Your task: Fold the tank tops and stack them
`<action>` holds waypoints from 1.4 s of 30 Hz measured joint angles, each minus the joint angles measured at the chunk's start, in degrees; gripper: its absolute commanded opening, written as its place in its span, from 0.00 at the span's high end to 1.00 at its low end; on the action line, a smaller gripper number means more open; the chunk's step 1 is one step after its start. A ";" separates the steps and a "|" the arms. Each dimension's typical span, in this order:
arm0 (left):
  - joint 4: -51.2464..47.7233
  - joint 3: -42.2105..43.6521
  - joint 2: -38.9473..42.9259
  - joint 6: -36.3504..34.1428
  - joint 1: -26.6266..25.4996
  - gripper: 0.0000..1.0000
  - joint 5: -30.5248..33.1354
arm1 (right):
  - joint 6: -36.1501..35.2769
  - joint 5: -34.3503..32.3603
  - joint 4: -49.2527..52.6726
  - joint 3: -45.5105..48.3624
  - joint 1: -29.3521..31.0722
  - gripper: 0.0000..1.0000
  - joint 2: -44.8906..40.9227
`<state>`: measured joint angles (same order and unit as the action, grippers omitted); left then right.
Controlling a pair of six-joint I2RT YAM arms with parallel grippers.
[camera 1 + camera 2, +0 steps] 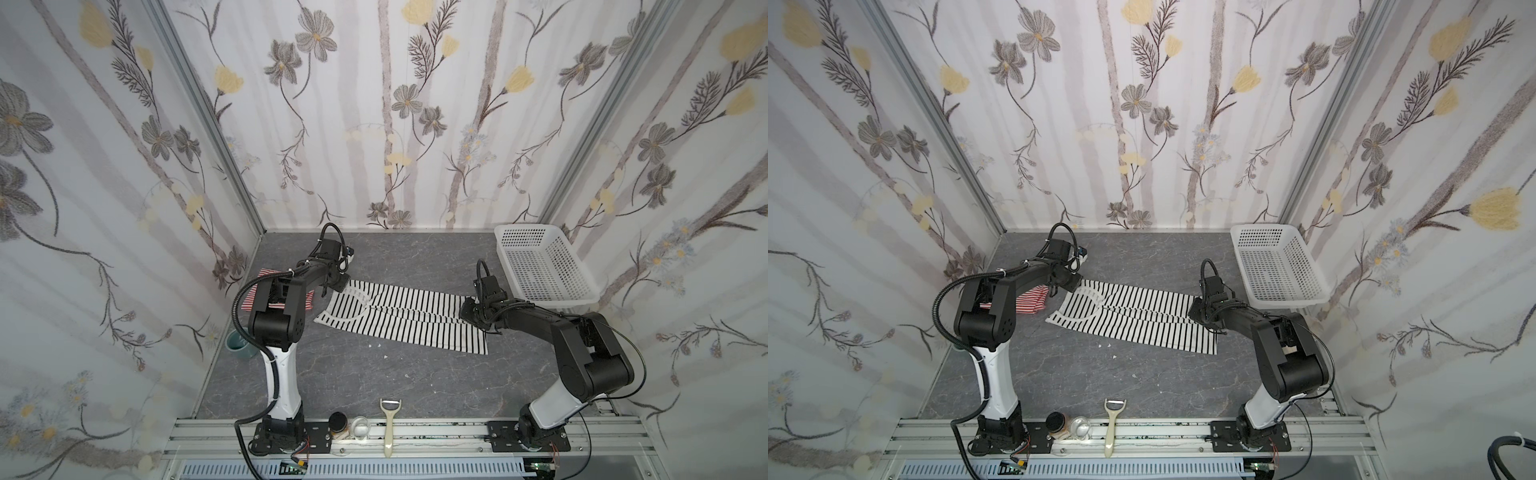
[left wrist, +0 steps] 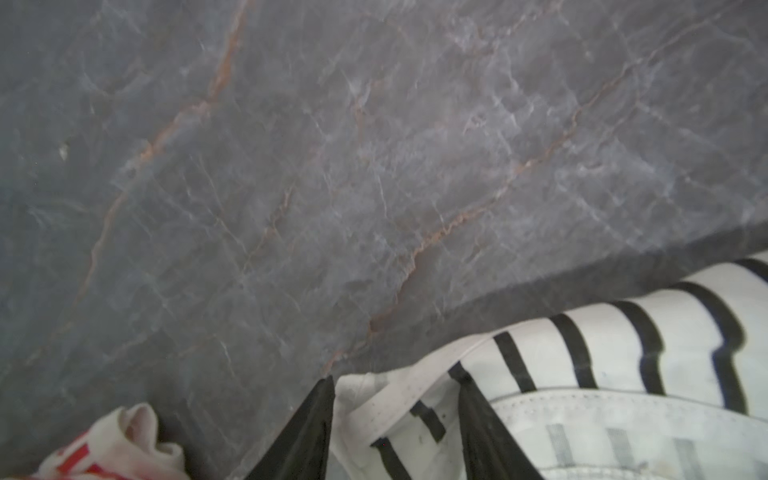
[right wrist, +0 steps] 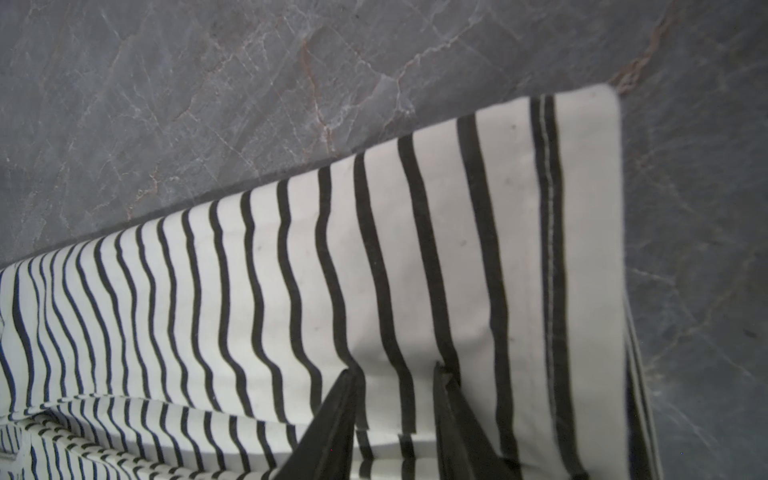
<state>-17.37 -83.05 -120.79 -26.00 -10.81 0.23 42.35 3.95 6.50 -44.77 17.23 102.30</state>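
At mid-table the black-striped tank top (image 1: 409,318) is lying lengthwise, far edge folded inward; the left gripper (image 2: 395,419) is part open at its strap end, the right gripper (image 3: 395,411) at its hem end. They aren't moving together or keeping the fold taut

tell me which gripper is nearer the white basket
Right. The right gripper sits at the striped top's hem just beside the white basket; the left gripper is across the table at the straps.

Black arms (image 1: 276,316), white bases, ribbed cables
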 measured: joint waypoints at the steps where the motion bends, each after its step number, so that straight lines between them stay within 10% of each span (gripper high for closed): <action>1: 0.15 -1.77 -1.25 -0.63 -0.42 0.49 0.94 | 0.26 0.02 -0.04 0.44 0.24 0.66 -0.37; 24: -1.86 -49.13 -29.31 -2.91 -9.31 0.46 5.38 | 11.23 -1.40 1.66 9.42 20.96 0.64 -11.85; 42: -2.32 -7.87 2.62 5.40 -12.87 0.46 -6.10 | 1.11 -2.80 6.49 -2.03 13.77 0.63 -5.27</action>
<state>-19.68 -90.91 -118.17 -20.60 -23.68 -5.87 43.46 1.15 12.99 -46.81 31.00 97.03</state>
